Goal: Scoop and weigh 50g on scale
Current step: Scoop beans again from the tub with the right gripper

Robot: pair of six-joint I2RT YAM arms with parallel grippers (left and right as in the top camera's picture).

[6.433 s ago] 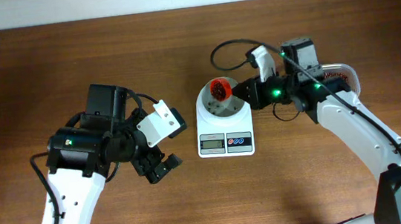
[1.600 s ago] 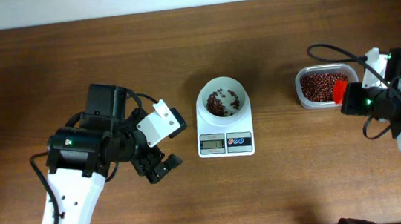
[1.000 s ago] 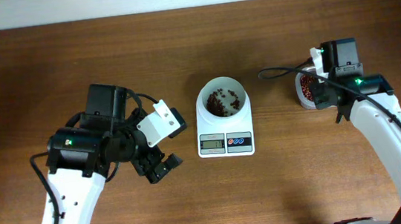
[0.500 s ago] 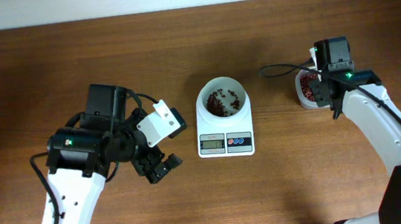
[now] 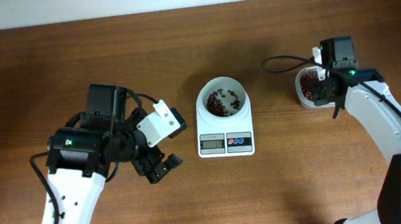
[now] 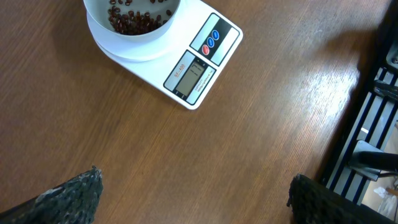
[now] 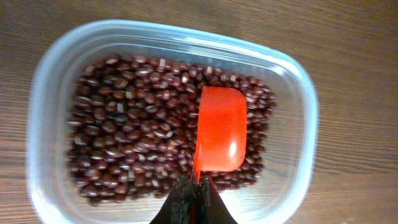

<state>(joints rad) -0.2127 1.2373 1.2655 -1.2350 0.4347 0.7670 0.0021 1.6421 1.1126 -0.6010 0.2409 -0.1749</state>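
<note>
White arm links (image 5: 65, 208), black joints (image 5: 85, 150), green LEDs (image 5: 68, 141), black cables (image 5: 285, 61)

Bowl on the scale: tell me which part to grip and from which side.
Probably the rim, from straight above, one finger inside the wall and one outside. The bowl stands upright and open-topped, and its round wall offers no handle. The rim's left side faces the open left gripper.

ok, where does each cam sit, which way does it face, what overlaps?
Overhead: fixed above the table, facing straight down; left arm, right arm, scale centre, tub right.
Left wrist: on left arm, angled down at the scale; own fingertips in bottom corners, jaws open.
Right wrist: straight down into the tub of beans; shut jaws pinch the red scoop.
Shared: overhead and left wrist both show the scale.
</note>
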